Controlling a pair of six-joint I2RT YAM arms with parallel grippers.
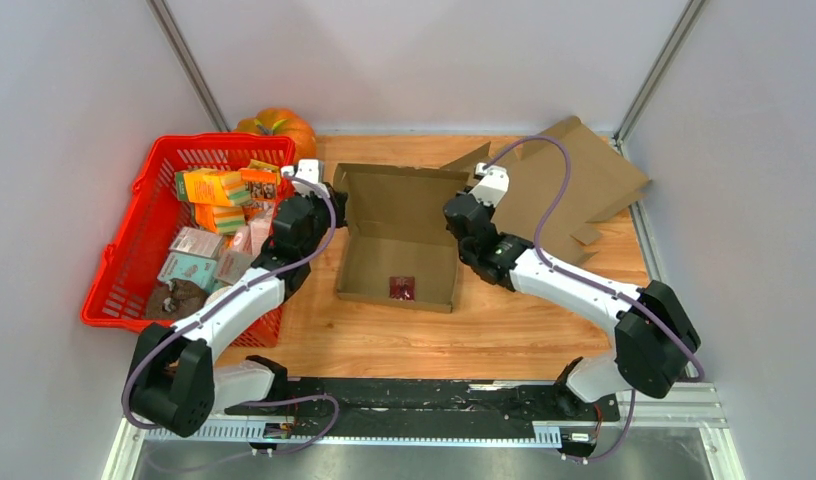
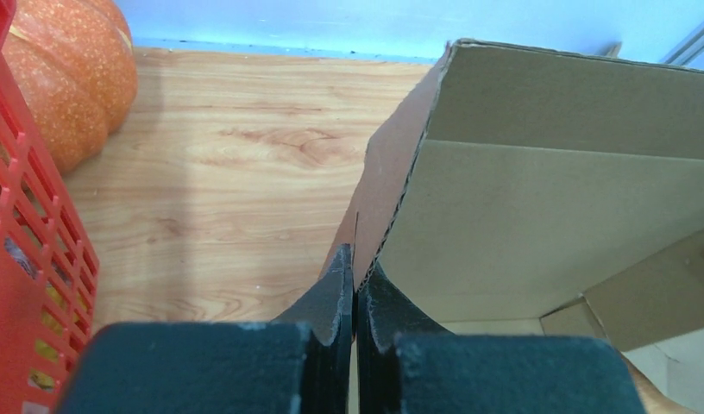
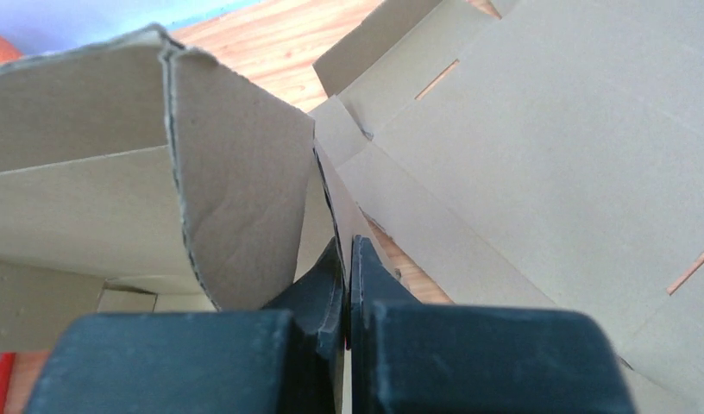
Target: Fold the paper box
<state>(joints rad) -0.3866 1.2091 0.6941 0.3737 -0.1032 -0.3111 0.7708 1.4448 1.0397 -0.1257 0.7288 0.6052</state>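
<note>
The left hand (image 2: 355, 278) is pinched shut on the left wall of the paper box (image 1: 399, 235). The right hand (image 3: 345, 259) is pinched shut on the right wall of the same box. Both walls stand up. The box sits open in the middle of the wooden worktop (image 1: 484, 335), between the two hands. A small dark red packet (image 1: 401, 288) lies flat inside it, close to the near wall. On the left, a red basket (image 1: 122, 228) full of small boxes and packs stands near the box. On the right and a bit further back, a big flat sheet of cardboard (image 1: 584, 180) lies on the worktop, just beside the box. In the far left corner, behind the basket, sits an orange pumpkin (image 1: 279, 125).
</note>
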